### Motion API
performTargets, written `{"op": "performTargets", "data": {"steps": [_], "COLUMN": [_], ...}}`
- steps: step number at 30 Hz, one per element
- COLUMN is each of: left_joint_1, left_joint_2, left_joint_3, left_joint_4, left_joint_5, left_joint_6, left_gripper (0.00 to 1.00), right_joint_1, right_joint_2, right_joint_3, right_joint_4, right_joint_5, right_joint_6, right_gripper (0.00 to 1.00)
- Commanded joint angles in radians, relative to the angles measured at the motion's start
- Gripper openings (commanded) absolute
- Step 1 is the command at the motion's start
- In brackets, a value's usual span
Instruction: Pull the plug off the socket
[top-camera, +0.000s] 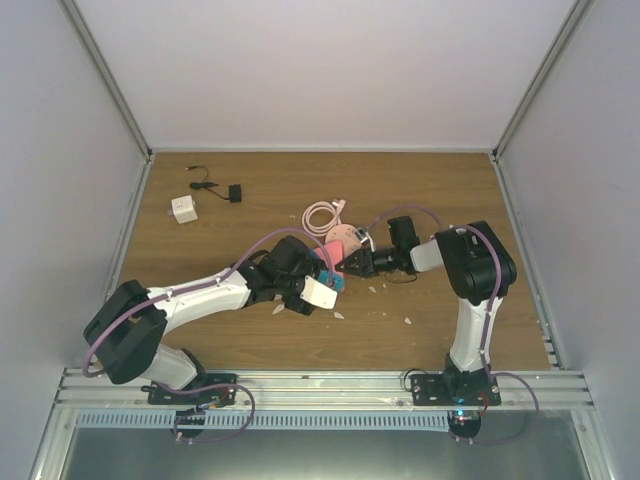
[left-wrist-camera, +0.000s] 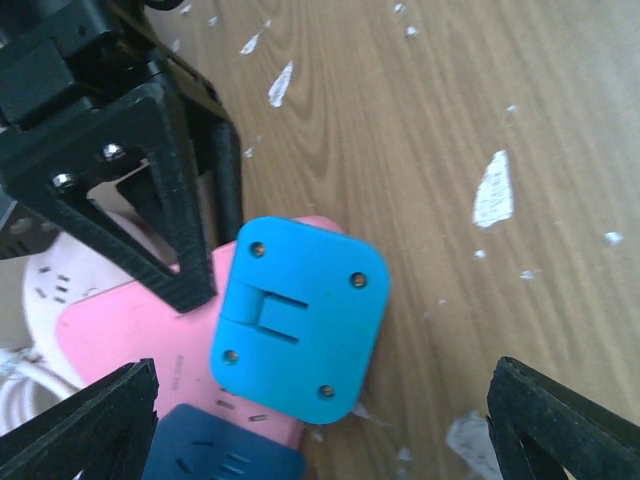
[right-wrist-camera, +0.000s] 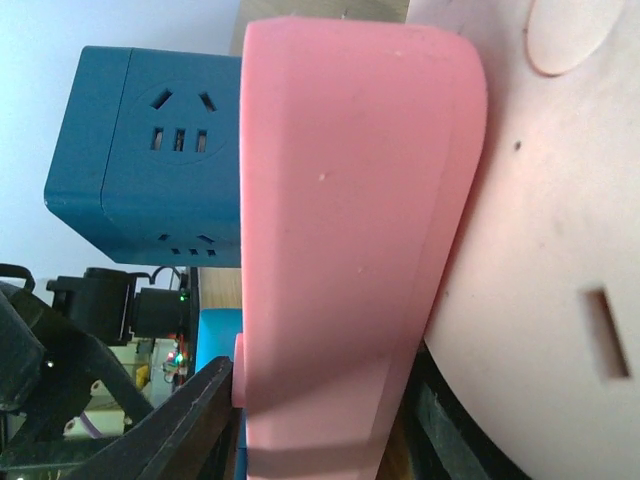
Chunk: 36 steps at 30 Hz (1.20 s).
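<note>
The salmon-pink socket (top-camera: 345, 240) lies mid-table; its face (left-wrist-camera: 120, 335) and thick edge (right-wrist-camera: 350, 200) show in the wrist views. A bright blue plug (left-wrist-camera: 300, 320) with a hinge and screws sits on that face and also shows from above (top-camera: 333, 280). My left gripper (left-wrist-camera: 325, 420) is open, its fingers (left-wrist-camera: 95, 425) spread wide on either side just below the plug, touching nothing. My right gripper (right-wrist-camera: 320, 420) is shut on the socket's edge, and its black fingers (left-wrist-camera: 175, 215) appear next to the plug.
A dark blue cube adapter (right-wrist-camera: 150, 160) also sits on the socket. A pale round disc (right-wrist-camera: 560, 250) lies against it. Behind are a coiled white cable (top-camera: 322, 215), a white adapter (top-camera: 183, 209) and a black cable (top-camera: 215, 187). Pale chips dot the wooden table (top-camera: 430, 190).
</note>
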Motion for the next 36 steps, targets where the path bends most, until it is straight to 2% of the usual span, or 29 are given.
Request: {"op": "performTargets", "data": {"steps": [1, 9, 13, 26, 32, 36], "left_joint_1": [-0.016, -0.053, -0.089, -0.123, -0.124, -0.125], "left_joint_2": [0.004, 0.057, 0.061, 0.148, 0.175, 0.206], "left_joint_3": [-0.064, -0.042, -0.117, -0.184, -0.178, -0.152], "left_joint_4": [0.211, 0.261, 0.371, 0.640, 0.661, 0.675], "left_joint_5": [-0.105, -0.127, -0.172, -0.305, -0.319, -0.351], "left_joint_6": [0.088, 0.126, 0.205, 0.249, 0.239, 0.230], "left_gripper": [0.90, 0.90, 0.90, 0.95, 0.94, 0.89], "right_joint_1": [-0.018, -0.025, -0.030, -0.031, -0.033, -0.032], "right_joint_2": [0.043, 0.059, 0.065, 0.064, 0.065, 0.066], "right_joint_3": [0.011, 0.019, 0.018, 0.018, 0.020, 0.020], "right_joint_4": [-0.035, -0.036, -0.034, -0.037, -0.036, -0.042], "right_joint_5": [0.041, 0.017, 0.006, -0.005, -0.008, -0.004], "right_joint_6": [-0.023, -0.034, -0.031, -0.035, -0.036, -0.043], "right_gripper": [0.44, 0.40, 0.38, 0.35, 0.35, 0.35]}}
